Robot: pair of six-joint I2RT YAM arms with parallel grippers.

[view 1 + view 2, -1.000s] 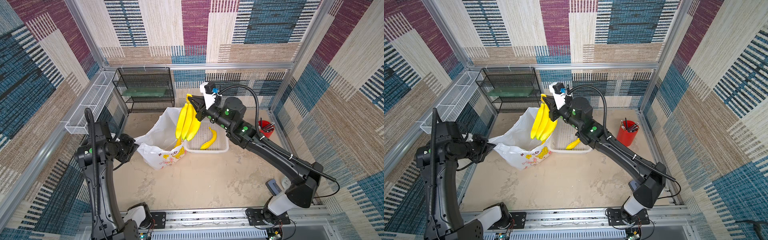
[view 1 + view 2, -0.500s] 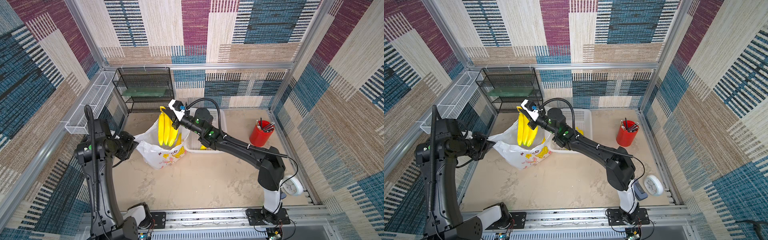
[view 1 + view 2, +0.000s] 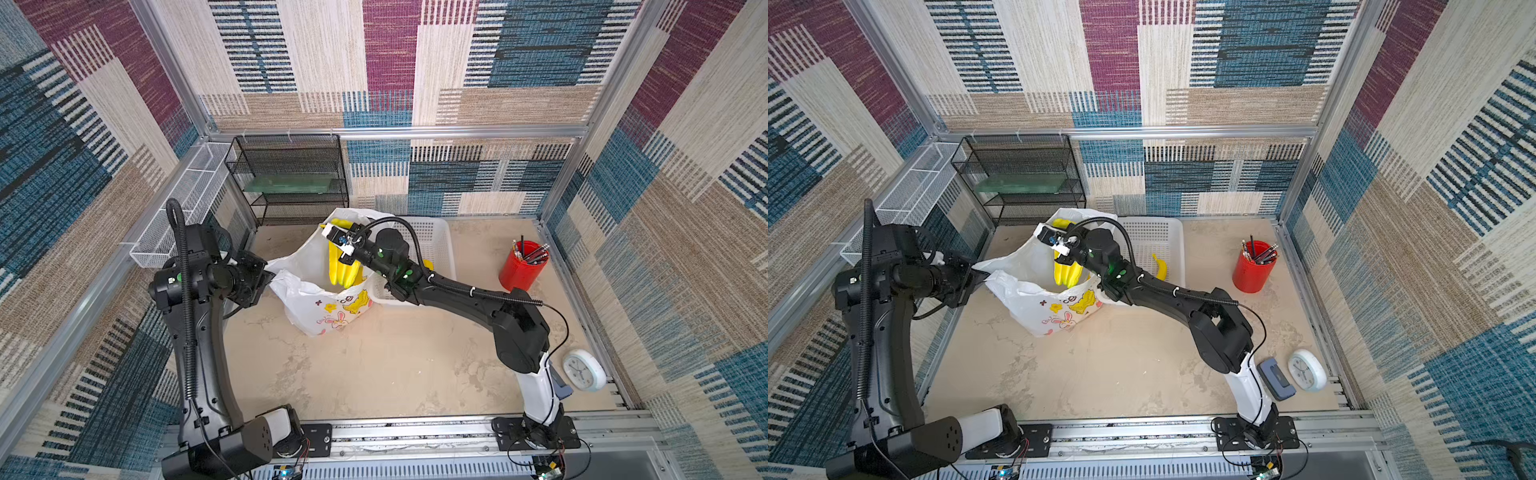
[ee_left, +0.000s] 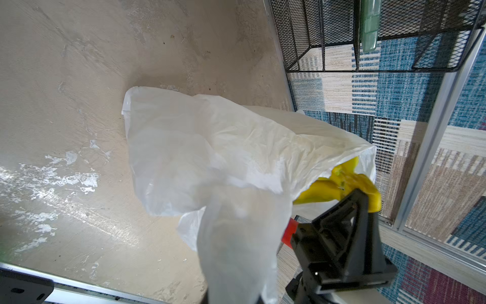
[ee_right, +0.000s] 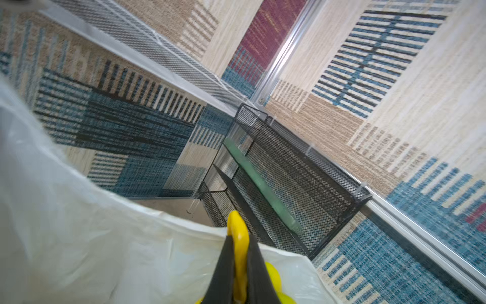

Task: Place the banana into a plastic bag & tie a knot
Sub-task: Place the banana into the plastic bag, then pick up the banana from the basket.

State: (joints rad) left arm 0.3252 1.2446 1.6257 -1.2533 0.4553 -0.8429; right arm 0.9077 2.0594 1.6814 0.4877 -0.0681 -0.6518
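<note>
Grips the banana bunch [image 3: 345, 270] by its stem in the clenched right gripper [image 5: 238, 244]. Hangs it straight below that gripper, long axis near vertical, tips down, inside the gaping mouth of the plastic bag [image 3: 316, 301]. Pinches the bag's rim in the clamped left gripper [image 3: 266, 275], probably at a handle loop. Beyond the right gripper, a black mesh shelf [image 3: 291, 178]. Beside its wrist, a white basket [image 3: 436, 237] holding a loose banana [image 3: 1160, 268]. Mottled beige bench [image 3: 374, 365], patchwork carpet walls [image 3: 390, 62].

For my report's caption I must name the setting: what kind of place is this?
Probably a robot test cell: an aluminium frame with carpet-patterned walls, a left arm and right arm on a base rail, and props like the red pencil cup.
</note>
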